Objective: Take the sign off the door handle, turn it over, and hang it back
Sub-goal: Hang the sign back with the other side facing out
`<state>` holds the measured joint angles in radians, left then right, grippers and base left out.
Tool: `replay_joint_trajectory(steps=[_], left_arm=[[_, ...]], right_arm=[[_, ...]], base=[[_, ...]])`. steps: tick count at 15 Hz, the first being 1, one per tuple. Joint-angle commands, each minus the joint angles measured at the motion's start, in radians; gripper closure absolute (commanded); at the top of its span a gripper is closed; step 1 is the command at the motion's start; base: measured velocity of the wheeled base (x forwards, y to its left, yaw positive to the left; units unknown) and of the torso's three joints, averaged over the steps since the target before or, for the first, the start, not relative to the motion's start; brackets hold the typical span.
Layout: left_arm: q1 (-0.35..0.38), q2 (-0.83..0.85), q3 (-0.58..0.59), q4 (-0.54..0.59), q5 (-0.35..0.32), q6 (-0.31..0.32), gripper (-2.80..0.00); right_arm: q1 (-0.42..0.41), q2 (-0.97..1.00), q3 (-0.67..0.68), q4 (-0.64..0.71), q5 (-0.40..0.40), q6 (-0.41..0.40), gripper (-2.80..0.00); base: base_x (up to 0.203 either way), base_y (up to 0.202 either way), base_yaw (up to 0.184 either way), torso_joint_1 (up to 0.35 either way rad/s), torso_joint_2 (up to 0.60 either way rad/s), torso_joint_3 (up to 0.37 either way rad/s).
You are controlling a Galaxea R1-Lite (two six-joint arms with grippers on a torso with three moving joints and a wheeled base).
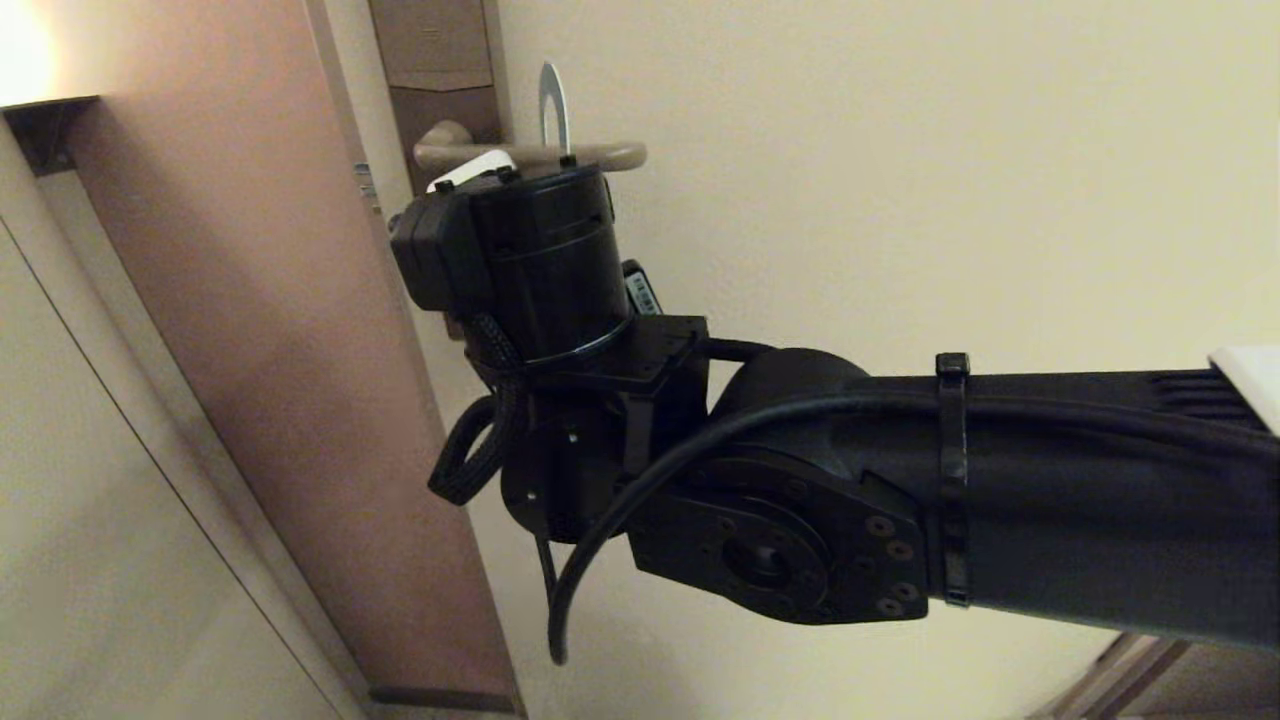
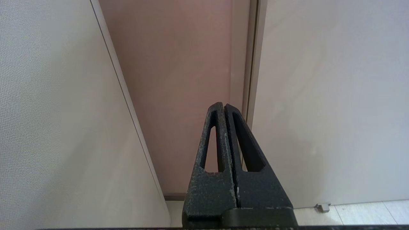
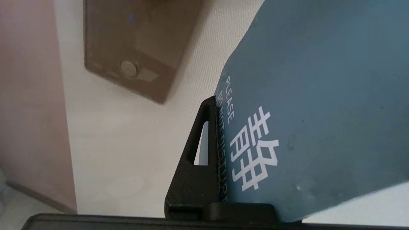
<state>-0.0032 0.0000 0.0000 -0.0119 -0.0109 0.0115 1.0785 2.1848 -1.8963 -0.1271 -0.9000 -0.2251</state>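
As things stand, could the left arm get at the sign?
Probably not. The left gripper is shut, low by the door frame near the floor, and out of the head view. The sign is up at the door handle, already clamped in the right gripper, whose arm fills that space.

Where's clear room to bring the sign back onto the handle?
Free: bare door beyond the door handle's rounded end. Crowded: toward the lock plate, where the right gripper holds the sign beside the handle. Left gripper parked low, shut.

White "PLEASE DO NOT DISTURB" and a large Chinese character on the teal sign (image 3: 306, 105)
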Motion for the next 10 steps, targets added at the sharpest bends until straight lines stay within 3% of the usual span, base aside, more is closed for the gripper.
replay_joint_trajectory(steps=[1, 10], left_arm=[[0.000, 0.002, 0.000, 0.000, 0.000, 0.001, 0.00], [0.000, 0.002, 0.000, 0.000, 0.000, 0.001, 0.00]], right_arm=[[0.008, 0.048, -0.046, 0.008, -0.009, -0.003, 0.00], [0.023, 0.107, -0.080, 0.003, -0.019, -0.028, 0.00]], base=[[0.000, 0.000, 0.000, 0.000, 0.00, 0.000], [0.000, 0.000, 0.000, 0.000, 0.00, 0.000]])
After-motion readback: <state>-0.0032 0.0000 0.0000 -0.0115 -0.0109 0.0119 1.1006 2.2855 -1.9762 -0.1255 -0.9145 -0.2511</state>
